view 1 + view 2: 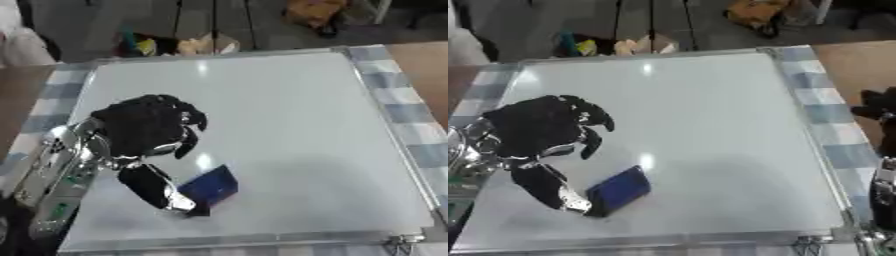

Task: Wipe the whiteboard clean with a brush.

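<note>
This looks like a robotics lab or workshop. A framed whiteboard [262, 115] lies flat on a worktop [17, 100] covered with a blue-and-white checked cloth [398, 107]. Beyond the worktop's far edge, a grey floor [105, 25] holds loose clutter: bags or packages [188, 45] and dark furniture legs [179, 17].

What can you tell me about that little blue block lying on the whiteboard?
The blue block is the brush: a small, dark blue, roughly rectangular pad lying flat and askew on the near left part of the whiteboard. The left hand reaches over it; its thumb lies against the block's left end, while the other fingers curl above the board beside it. Its material cannot be made out.
</note>
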